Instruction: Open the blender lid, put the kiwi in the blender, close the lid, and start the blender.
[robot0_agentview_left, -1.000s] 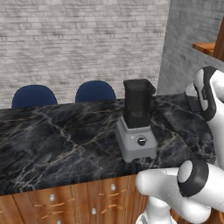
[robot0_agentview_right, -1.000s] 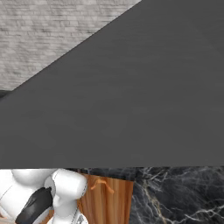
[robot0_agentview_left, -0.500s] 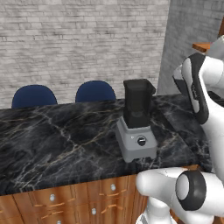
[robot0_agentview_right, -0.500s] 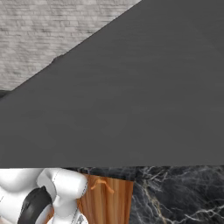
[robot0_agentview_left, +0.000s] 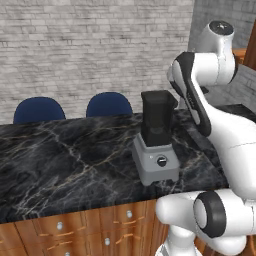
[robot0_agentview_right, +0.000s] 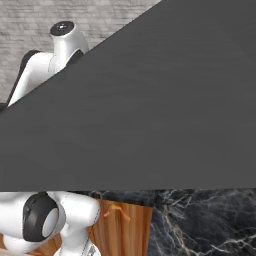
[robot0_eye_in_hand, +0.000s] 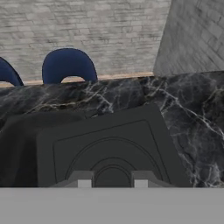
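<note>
The gripper (robot0_eye_in_hand: 112, 181) holds the blender lid (robot0_eye_in_hand: 109, 148), its two finger tips apart. The lid is off the dark jar of the blender (robot0_agentview_left: 156, 142), which stands upright on the black marble counter (robot0_agentview_left: 60, 160). Beyond the blender, behind the counter's far edge, two blue chairs (robot0_agentview_left: 109, 105) face a grey brick wall (robot0_agentview_left: 90, 45).
</note>
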